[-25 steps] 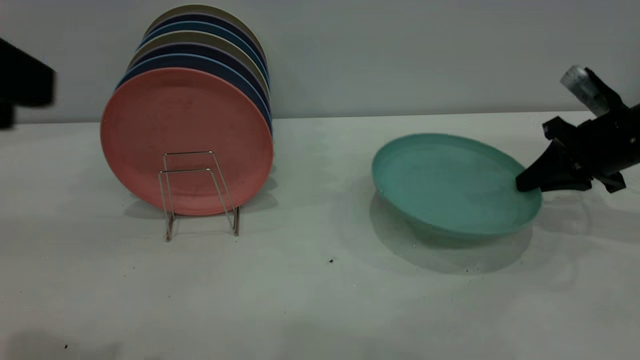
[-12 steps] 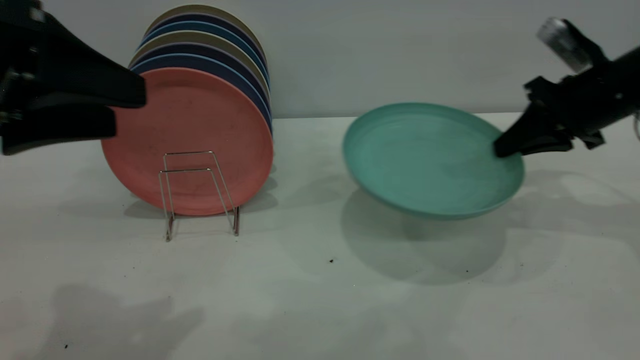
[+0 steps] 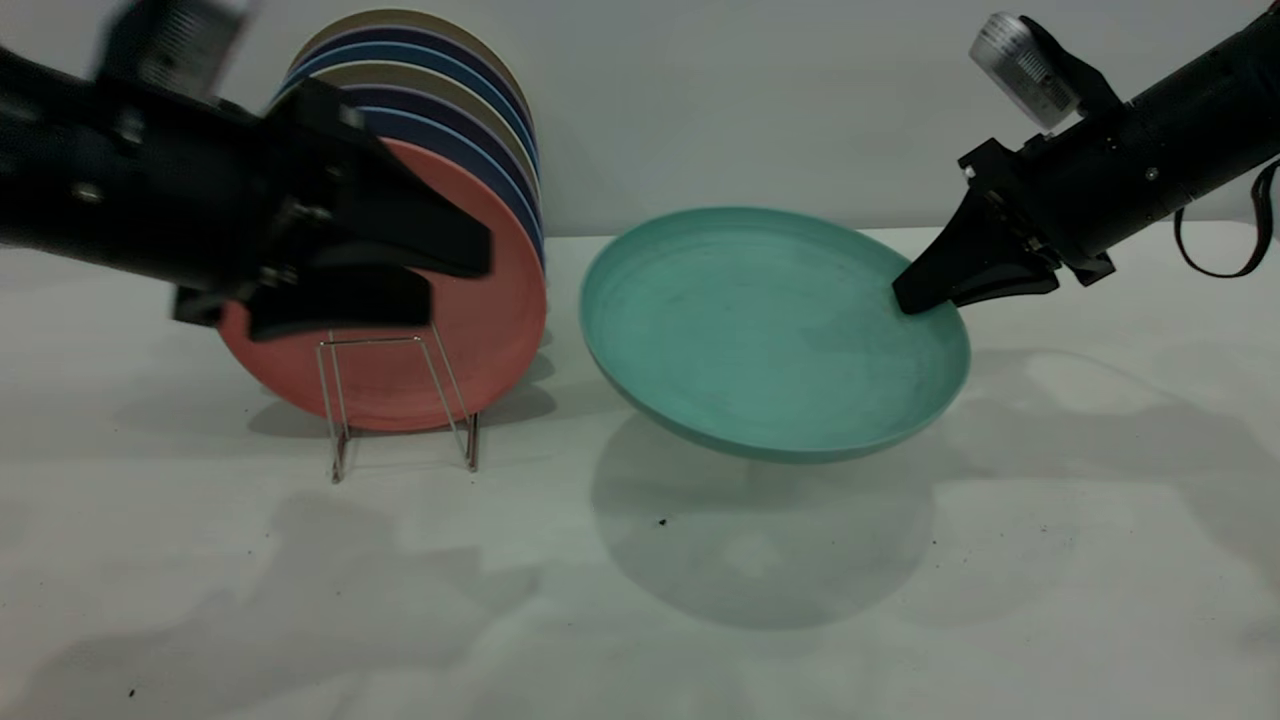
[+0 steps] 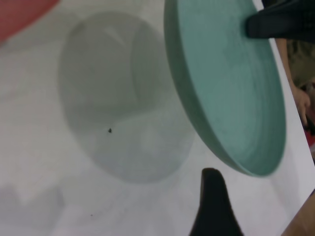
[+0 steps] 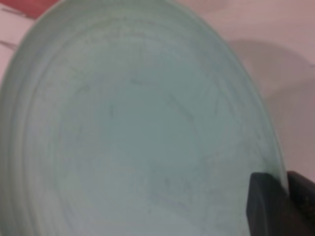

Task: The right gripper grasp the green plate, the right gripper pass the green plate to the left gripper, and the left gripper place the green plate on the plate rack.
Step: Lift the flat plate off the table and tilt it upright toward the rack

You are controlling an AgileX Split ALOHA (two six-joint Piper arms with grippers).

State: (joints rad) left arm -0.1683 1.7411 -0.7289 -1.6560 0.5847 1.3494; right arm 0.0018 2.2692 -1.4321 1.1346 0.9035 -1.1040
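Observation:
The green plate (image 3: 770, 330) hangs tilted above the table, clear of its shadow. My right gripper (image 3: 905, 298) is shut on its right rim; in the right wrist view the fingers (image 5: 268, 206) pinch the rim of the green plate (image 5: 138, 128). My left gripper (image 3: 458, 283) is open in front of the pink plate (image 3: 490, 340), pointing at the green plate's left edge with a gap between them. In the left wrist view one finger (image 4: 212, 196) shows near the green plate (image 4: 231, 93). The plate rack (image 3: 400, 400) stands at the left, its front wire loops bare.
Several blue and tan plates (image 3: 440, 100) stand upright in the rack behind the pink one. A wall runs close behind the table. The white table (image 3: 700, 600) lies open in front of the rack and the plate.
The right gripper has lifted the green plate off the table and carried it left. The left arm has swung in from the left edge, across the pink plate, toward the green plate.

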